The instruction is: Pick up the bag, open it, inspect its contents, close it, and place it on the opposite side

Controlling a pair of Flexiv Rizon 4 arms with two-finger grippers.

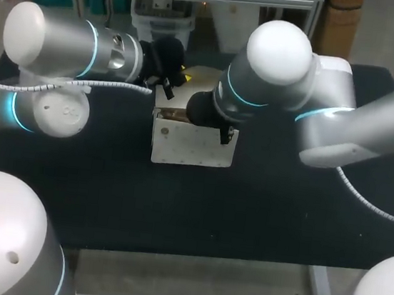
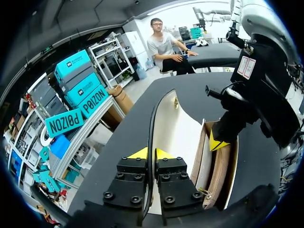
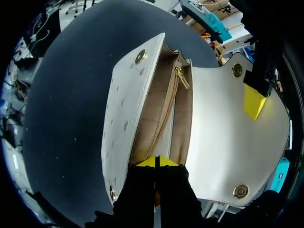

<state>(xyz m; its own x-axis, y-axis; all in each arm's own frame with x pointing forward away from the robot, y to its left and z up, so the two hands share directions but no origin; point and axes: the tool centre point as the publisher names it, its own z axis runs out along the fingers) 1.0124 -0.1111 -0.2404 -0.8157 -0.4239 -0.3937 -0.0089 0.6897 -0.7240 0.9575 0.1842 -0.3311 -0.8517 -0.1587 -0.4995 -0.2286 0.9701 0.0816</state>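
Black and matte, the worktop (image 1: 104,201) carries the task's one thing: a white handbag (image 1: 191,147), near its middle, between the two arms. Nearest is the front panel, with a gold snap stud (image 3: 140,57) on it. Behind the panel the mouth gapes, showing tan lining (image 3: 156,114) and a gold zip pull (image 3: 183,80) on an inner pocket. No loose contents show in the part of the interior that can be seen.

The right pincer (image 3: 156,161) sits at this mouth with its yellow tips together, seemingly nipping the rim of the lining. I judge it is there to steady the body and spread the mouth, so that the inside can be looked over.

Farther off, the flap (image 3: 223,133) is folded back away from the mouth, and the left pincer (image 2: 145,153) is clamped on the handbag by the flap's dark edge, one finger on each side. That hold, I judge, stops the flap from falling shut.

So the opening is done and the inspecting is in hand — closing and carrying across are not yet done. Both holds are thin pinches on soft material, so a slip is the likely fault. The dark, dull surface sets off the pale handbag plainly.
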